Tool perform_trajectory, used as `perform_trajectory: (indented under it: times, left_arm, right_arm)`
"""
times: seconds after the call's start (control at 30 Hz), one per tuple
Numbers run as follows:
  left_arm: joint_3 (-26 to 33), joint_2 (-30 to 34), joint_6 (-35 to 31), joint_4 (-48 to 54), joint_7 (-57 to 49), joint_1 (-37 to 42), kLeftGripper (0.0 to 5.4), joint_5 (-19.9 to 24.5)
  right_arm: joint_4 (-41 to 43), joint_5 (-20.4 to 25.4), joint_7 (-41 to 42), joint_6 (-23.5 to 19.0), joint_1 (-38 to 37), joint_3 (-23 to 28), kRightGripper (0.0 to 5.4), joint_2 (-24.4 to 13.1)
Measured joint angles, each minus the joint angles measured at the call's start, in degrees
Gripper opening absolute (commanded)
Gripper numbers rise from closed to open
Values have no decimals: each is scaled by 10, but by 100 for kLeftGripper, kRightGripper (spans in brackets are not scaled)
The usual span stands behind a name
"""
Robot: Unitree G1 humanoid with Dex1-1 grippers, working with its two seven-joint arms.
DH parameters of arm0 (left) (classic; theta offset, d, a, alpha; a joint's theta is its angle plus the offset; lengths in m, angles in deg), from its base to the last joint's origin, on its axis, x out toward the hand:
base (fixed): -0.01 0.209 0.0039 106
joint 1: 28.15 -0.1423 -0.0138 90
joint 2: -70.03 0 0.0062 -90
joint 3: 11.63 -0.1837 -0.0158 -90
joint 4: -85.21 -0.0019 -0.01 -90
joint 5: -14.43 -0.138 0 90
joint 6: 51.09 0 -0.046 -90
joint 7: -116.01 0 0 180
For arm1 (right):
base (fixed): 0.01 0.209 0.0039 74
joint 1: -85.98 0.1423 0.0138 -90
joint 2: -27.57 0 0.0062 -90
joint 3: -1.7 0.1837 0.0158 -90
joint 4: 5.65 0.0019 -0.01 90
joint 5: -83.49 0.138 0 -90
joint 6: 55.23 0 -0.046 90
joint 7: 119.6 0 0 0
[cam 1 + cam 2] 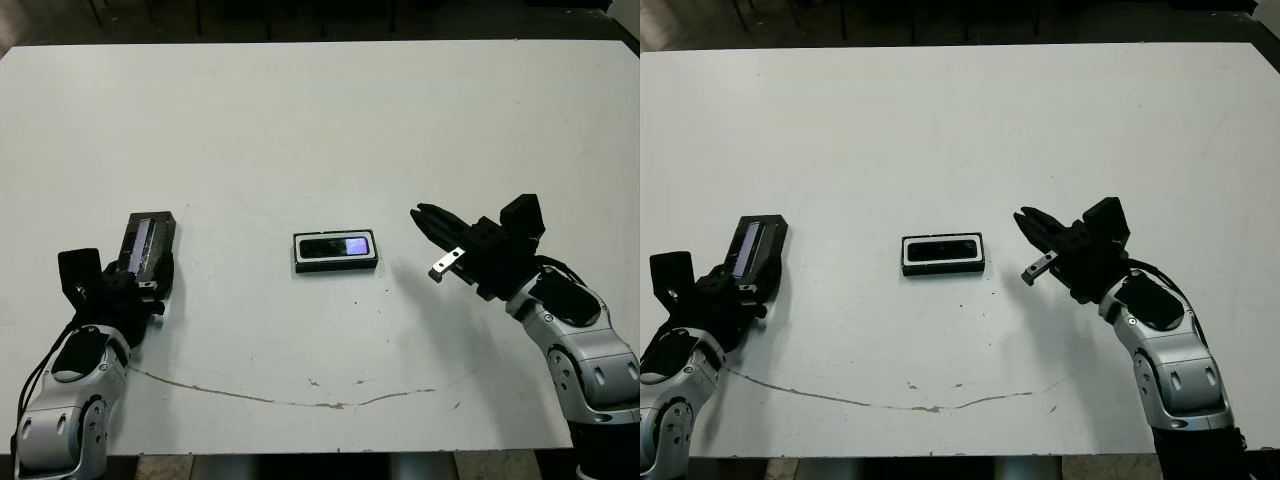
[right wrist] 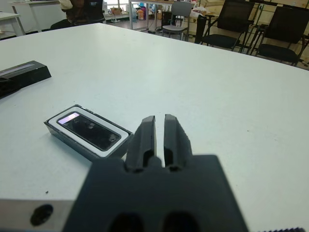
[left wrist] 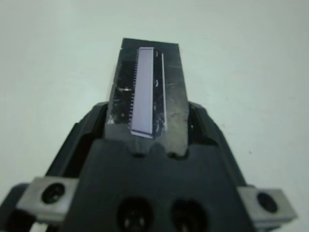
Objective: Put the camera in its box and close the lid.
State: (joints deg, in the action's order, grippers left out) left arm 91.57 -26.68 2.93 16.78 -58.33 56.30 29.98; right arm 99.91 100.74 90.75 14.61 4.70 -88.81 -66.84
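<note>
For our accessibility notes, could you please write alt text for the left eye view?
The camera lies inside its box at the middle of a white table. The left gripper holds the lid; the right gripper is empty.

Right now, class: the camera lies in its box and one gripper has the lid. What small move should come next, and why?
Probably the left gripper should carry the lid across toward the box. The camera already lies inside the box, which is uncovered at mid-table, while the lid is gripped well off to the left. The right gripper is shut and holds nothing.
</note>
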Motion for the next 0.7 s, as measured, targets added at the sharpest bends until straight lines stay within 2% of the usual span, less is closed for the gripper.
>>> perform_trajectory:
  times: [0.2,0.33,0.53,0.7]
  left_arm:
    - [-8,24,16,29,31,-1,291,0]
    - [-8,73,51,40,75,26,291,-1]
    - [-14,213,125,-32,214,151,291,-11]
    - [-72,280,146,-148,363,279,291,-1]
  right_arm:
    - [1,0,0,0,0,0,0,0]
    - [-3,-1,-1,1,0,0,0,1]
    - [-13,1,-6,-11,6,3,0,1]
    - [-44,12,-1,-16,21,23,0,0]
